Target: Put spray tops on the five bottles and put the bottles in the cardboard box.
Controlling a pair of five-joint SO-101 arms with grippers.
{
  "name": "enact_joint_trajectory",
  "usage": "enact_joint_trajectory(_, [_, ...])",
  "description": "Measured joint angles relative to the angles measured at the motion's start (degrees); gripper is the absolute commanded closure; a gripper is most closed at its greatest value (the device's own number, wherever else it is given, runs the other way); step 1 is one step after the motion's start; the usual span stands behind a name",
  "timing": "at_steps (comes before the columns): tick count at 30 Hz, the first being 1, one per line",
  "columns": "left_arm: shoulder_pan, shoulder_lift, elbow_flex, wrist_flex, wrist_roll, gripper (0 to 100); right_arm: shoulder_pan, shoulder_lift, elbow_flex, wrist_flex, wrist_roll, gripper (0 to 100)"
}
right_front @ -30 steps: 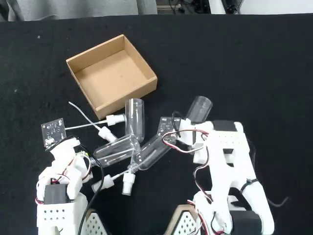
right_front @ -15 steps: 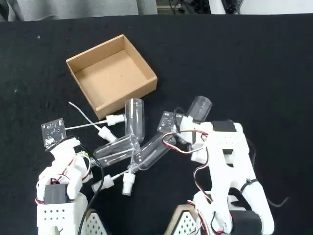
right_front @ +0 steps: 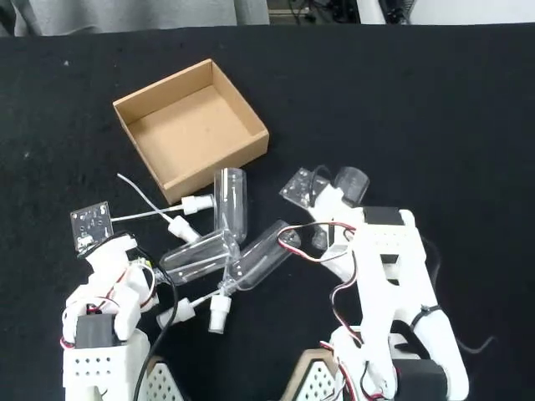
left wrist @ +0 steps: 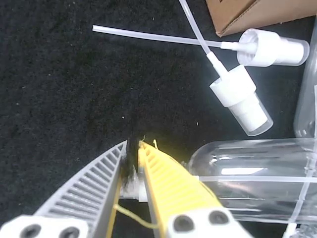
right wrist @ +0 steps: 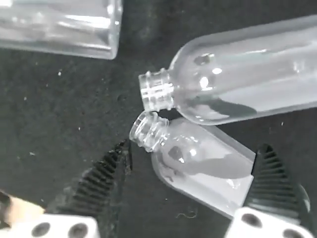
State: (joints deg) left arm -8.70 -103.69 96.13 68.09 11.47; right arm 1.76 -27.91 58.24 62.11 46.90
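1. Five clear bottles (right_front: pixel 230 205) lie on their sides on the black table (right_front: pixel 435 100) in the high view; three are clustered just in front of the cardboard box (right_front: pixel 191 129), and the other two lie apart, at the tip of the right arm.
2. Cardboard box: one, open-topped, its brown floor showing; it stands beyond the cluster.
3. Spray tops (right_front: pixel 198 203): four, white, each with a thin tube; all lie loose on the table, two between box and cluster, two nearer the arms' bases.
4. Left gripper (left wrist: pixel 131 148): fingers together, grey against yellow, tips over bare table; one lying bottle is just beside the yellow finger, with two spray tops beyond it.
5. Right gripper (right wrist: pixel 194 148): black fingers wide apart, one on either side of a lying bottle with a bare threaded neck; whether they touch it cannot be told; a second bare neck (right wrist: pixel 156 91) lies just beside the first.
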Motion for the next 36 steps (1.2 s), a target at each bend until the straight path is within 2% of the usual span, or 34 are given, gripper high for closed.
enact_joint_trajectory(8, [0.0,0.0,0.0,0.0,0.0,97,0.0,0.0,0.0,0.0,-12.04,64.9])
enact_joint_trajectory(13, [0.0,0.0,0.0,0.0,0.0,97,0.0,0.0,0.0,0.0,-15.12,64.9])
enact_joint_trajectory(28, [0.0,0.0,0.0,0.0,0.0,97,0.0,0.0,-8.53,11.87,-15.47,64.6])
enact_joint_trajectory(36, [0.0,0.0,0.0,0.0,0.0,97,0.0,0.0,-10.64,16.44,-3.78,64.8])
